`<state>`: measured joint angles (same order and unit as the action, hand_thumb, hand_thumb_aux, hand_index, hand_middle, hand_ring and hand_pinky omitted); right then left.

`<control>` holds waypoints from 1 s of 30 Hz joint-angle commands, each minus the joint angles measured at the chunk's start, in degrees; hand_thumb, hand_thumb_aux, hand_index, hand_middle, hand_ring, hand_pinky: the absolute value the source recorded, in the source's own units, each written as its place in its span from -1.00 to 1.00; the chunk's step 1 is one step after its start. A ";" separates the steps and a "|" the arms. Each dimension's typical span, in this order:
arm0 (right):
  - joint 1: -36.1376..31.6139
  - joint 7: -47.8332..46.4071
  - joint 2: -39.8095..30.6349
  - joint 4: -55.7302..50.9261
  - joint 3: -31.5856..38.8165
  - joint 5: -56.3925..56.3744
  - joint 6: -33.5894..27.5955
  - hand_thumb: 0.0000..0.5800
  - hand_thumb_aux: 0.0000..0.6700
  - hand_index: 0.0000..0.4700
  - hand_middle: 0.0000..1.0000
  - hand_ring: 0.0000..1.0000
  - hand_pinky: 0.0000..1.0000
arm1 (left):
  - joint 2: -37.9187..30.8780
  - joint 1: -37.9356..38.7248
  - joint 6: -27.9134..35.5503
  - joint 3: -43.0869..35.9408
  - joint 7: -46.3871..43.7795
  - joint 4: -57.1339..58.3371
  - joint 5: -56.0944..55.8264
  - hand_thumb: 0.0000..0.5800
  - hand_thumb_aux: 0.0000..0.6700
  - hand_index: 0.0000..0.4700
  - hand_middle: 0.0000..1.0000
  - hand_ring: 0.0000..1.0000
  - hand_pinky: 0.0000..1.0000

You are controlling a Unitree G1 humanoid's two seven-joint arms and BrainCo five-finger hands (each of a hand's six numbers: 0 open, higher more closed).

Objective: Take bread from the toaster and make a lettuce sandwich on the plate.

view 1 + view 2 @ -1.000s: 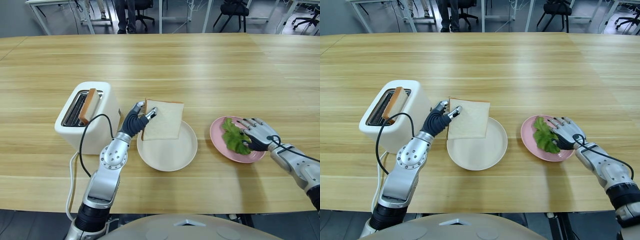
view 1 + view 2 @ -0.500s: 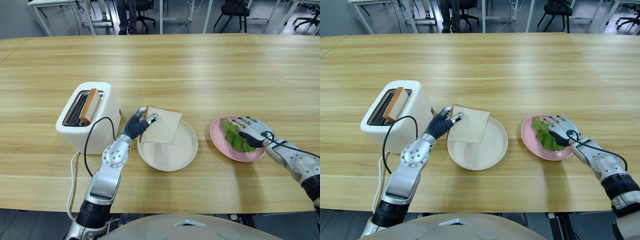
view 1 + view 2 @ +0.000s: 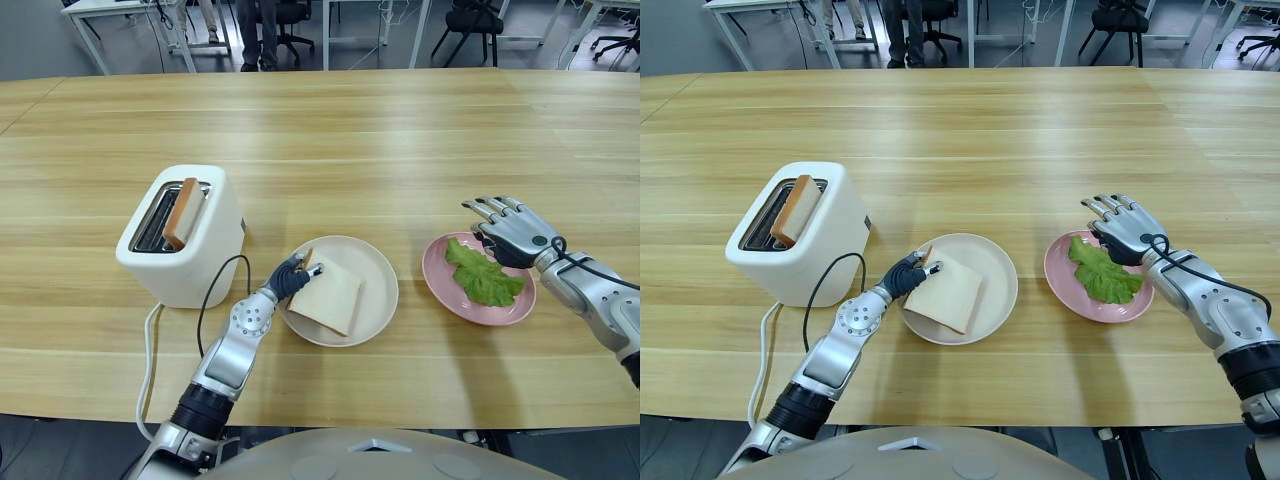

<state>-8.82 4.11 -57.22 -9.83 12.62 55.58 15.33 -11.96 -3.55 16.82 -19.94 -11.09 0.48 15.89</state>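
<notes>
A white toaster (image 3: 185,240) stands at the left with one bread slice (image 3: 181,211) sticking up from its slot. On the cream plate (image 3: 368,268) a second bread slice (image 3: 328,298) lies flat at the left side. My left hand (image 3: 291,279) is at that slice's upper left edge, its fingers opening at the crust. A green lettuce leaf (image 3: 482,275) lies on the pink plate (image 3: 440,300) at the right. My right hand (image 3: 507,229) hovers open above the pink plate's far right rim, apart from the leaf.
My left arm's black cord (image 3: 214,296) loops over the table beside my left forearm. Bare wooden table (image 3: 360,140) stretches behind the plates. Chairs and desk legs stand in the room beyond the far edge.
My left hand has lowered the tilted bread slice flat onto the cream plate. My right hand has lifted off the lettuce and moved slightly toward the pink plate's far side, fingers spread.
</notes>
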 commanded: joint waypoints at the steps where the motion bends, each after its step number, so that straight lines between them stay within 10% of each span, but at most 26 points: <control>1: 0.57 -3.65 0.56 -2.00 1.38 -0.25 -0.30 1.00 1.00 0.96 -1.00 -1.00 -1.00 | -1.78 0.98 1.46 -2.93 1.44 4.16 5.36 -1.00 -1.00 -1.00 -0.98 -0.98 -0.98; 2: 0.02 -4.04 0.81 -4.41 2.51 0.50 -0.06 -1.00 -1.00 -1.00 -1.00 -1.00 -1.00 | -2.08 0.87 1.49 -3.41 2.20 4.00 6.77 -1.00 -1.00 -1.00 -1.00 -1.00 -1.00; 21: -6.22 -2.91 -0.92 -19.43 10.31 6.56 2.77 -0.94 -0.97 -0.97 -1.00 -1.00 -1.00 | -5.72 0.61 -2.08 -1.87 9.72 -10.51 21.33 -1.00 -1.00 -1.00 -1.00 -1.00 -1.00; 22: -6.64 -2.41 -0.75 -20.26 10.75 6.95 2.81 0.34 -0.15 -0.16 -1.00 -1.00 -1.00 | -5.81 0.81 -2.09 -1.42 9.59 -12.08 21.43 -1.00 -1.00 -1.00 -1.00 -1.00 -1.00; 23: -6.97 -1.79 -0.65 -20.87 11.20 7.42 2.73 0.90 0.56 0.53 -1.00 -1.00 -1.00 | -5.89 0.98 -2.08 -0.98 9.40 -13.67 21.56 -1.00 -1.00 -1.00 -1.00 -1.00 -1.00; 24: -7.33 -1.16 -0.51 -21.52 11.56 7.71 2.73 0.90 0.56 0.53 -1.00 -1.00 -1.00 | -5.96 1.17 -2.08 -0.43 9.22 -15.41 21.75 -1.00 -1.00 -1.00 -1.00 -1.00 -1.00; 25: -7.53 -0.66 -0.44 -21.96 11.84 7.73 2.71 1.00 1.00 0.96 -1.00 -1.00 -1.00 | -6.06 1.36 -2.09 0.07 8.94 -16.94 21.88 -1.00 -1.00 -1.00 -1.00 -1.00 -1.00; 30: -7.24 0.19 -0.36 -22.26 12.42 7.09 2.95 1.00 1.00 0.96 -1.00 -1.00 -1.00 | -6.38 2.35 -1.70 2.62 7.28 -23.11 22.05 -1.00 -1.00 -1.00 -1.00 -1.00 -1.00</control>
<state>-16.17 4.47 -57.78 -31.64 23.92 62.53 17.66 -17.78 -1.67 14.63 -18.55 -2.43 -20.78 37.39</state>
